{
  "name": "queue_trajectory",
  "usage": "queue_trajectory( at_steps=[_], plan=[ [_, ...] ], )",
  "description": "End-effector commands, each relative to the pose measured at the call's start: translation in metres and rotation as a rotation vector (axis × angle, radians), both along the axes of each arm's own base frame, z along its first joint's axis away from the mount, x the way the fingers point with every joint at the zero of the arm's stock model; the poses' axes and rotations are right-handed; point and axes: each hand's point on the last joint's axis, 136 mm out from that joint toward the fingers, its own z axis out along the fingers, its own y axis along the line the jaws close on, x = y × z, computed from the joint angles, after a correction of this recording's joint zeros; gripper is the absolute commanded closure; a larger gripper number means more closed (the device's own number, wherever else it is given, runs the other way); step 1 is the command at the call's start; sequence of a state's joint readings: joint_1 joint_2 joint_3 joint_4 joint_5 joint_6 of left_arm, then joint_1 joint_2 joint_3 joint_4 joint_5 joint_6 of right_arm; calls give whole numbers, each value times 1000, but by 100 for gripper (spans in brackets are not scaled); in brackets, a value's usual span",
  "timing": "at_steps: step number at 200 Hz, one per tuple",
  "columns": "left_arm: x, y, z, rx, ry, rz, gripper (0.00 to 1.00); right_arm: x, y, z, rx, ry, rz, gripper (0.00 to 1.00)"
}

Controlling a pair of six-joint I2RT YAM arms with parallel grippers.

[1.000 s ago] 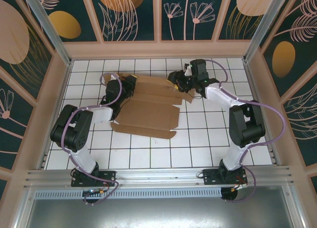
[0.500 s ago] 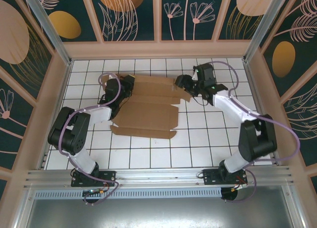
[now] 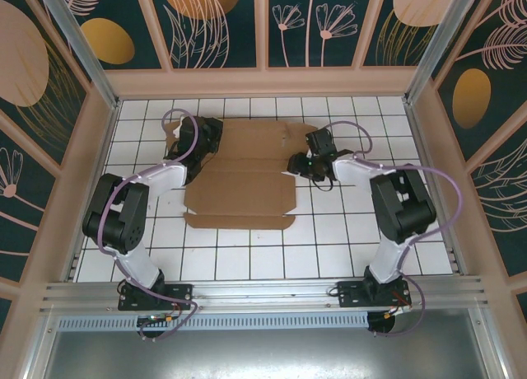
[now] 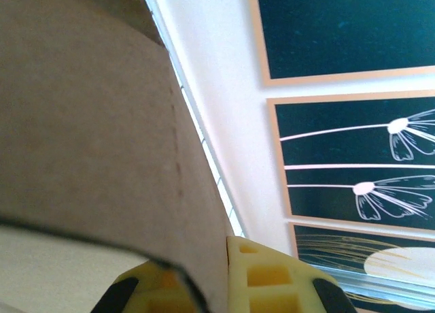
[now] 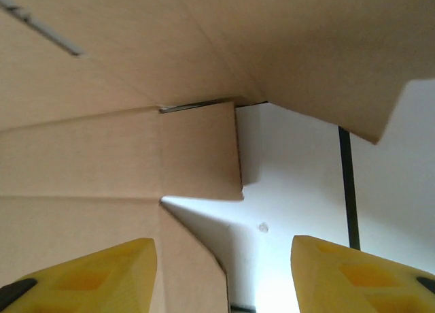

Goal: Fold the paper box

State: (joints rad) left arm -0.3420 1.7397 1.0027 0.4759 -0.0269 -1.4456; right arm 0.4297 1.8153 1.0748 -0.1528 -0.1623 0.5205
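One paper box (image 3: 247, 169) on white tiles (image 3: 329, 239): left tool (image 4: 211, 282) pinches it, right tool (image 5: 224, 272) spread alongside.

Left arm bent at the elbow, reaching far-left; left tool (image 3: 202, 137) clamped on the paper box (image 3: 247, 185) edge (yellow fingers (image 4: 266, 280) pinching it). Right arm folded, forearm pointing inward and low; right tool (image 3: 298, 163) fingers spread apart, gripping nothing.

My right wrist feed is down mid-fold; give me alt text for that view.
The right hand is open, its two yellow fingers at the bottom edge. Ahead, the brown paper box spreads across the top and left, a squarish flap jutting over the white tiled table.
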Motion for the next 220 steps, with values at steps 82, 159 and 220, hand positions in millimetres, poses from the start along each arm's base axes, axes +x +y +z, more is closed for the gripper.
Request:
queue_trajectory(
  at_steps=[82, 159, 220],
  plan=[
    [-9, 2, -18, -37, -12, -11, 100, 46, 33, 15, 209, -113, 79, 37],
    [-18, 6, -15, -35, -54, -14, 100, 41, 19, 13, 115, -121, 55, 40],
    [-21, 8, -17, -37, -62, -13, 100, 27, 5, -20, -1, -71, 57, 38]
  ],
)
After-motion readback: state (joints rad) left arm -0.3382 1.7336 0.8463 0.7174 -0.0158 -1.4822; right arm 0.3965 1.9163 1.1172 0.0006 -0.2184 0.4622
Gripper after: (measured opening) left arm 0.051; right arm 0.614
